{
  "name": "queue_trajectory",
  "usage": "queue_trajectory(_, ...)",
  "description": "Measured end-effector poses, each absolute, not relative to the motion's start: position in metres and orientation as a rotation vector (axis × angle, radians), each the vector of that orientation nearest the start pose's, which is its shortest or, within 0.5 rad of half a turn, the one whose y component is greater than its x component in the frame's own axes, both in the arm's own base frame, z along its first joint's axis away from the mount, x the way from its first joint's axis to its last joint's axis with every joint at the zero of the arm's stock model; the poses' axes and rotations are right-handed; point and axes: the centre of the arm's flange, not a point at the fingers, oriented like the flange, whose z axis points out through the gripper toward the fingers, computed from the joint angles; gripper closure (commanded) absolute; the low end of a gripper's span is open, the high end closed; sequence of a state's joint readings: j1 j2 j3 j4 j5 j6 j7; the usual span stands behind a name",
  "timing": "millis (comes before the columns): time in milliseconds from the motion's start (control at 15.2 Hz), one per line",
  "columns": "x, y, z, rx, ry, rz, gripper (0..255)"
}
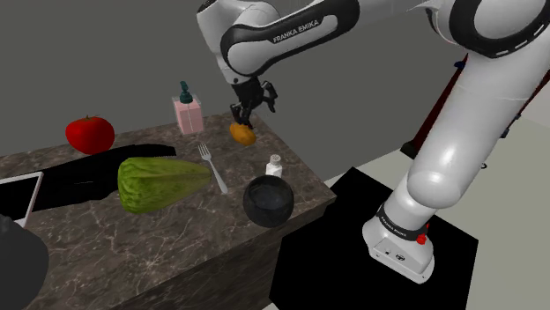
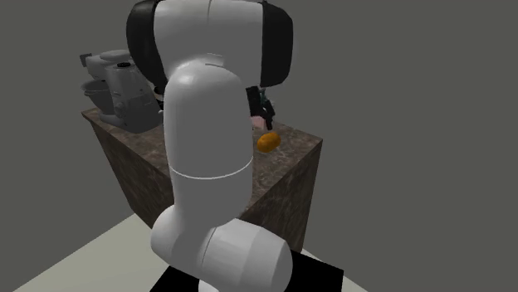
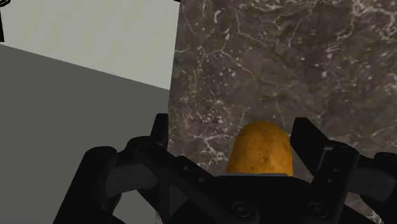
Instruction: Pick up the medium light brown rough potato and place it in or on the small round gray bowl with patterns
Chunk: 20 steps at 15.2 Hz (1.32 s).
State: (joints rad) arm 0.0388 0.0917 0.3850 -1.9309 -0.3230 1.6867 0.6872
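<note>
The orange-brown potato [image 1: 242, 134] lies on the dark marble counter [image 1: 176, 238] near its far edge, also seen as the potato [image 2: 267, 141]. My black gripper [image 1: 242, 121] hangs straight over it, open. In the wrist view the potato [image 3: 261, 149] sits between the fingers of the gripper [image 3: 234, 132], close against one finger [image 3: 307, 143], with a wide gap to the other finger [image 3: 160, 135]. The small round dark bowl [image 1: 267, 200] stands near the counter's front corner on the shoulder view's right, apart from the gripper.
A large green ribbed vegetable [image 1: 163, 183], a fork [image 1: 211, 166], a small white shaker [image 1: 275, 165], a pink soap dispenser [image 1: 188, 113] and a red fruit [image 1: 90, 134] share the counter. Grey appliances [image 2: 120, 91] stand at its far end. The counter edge [image 3: 173, 114] runs close beside the potato.
</note>
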Motion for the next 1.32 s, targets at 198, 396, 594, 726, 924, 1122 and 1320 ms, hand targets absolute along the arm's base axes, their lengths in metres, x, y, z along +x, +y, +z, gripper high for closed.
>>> queue_trajectory(198, 0.539, 0.211, 0.393, -3.584, 0.309, 0.252, 0)
queue_trajectory(396, 0.569, 0.231, 0.363, -3.640, 0.321, 0.270, 0)
queue_trajectory(594, 0.582, 0.239, 0.339, -3.673, 0.328, 0.282, 0)
queue_trajectory(726, 0.582, 0.236, 0.328, -3.677, 0.330, 0.283, 0)
queue_trajectory(924, 0.580, 0.227, 0.314, -3.679, 0.331, 0.283, 0)
queue_trajectory(1122, 0.578, 0.224, 0.308, -3.679, 0.330, 0.282, 0)
queue_trajectory(1320, 0.578, 0.223, 0.307, -3.679, 0.330, 0.282, 0)
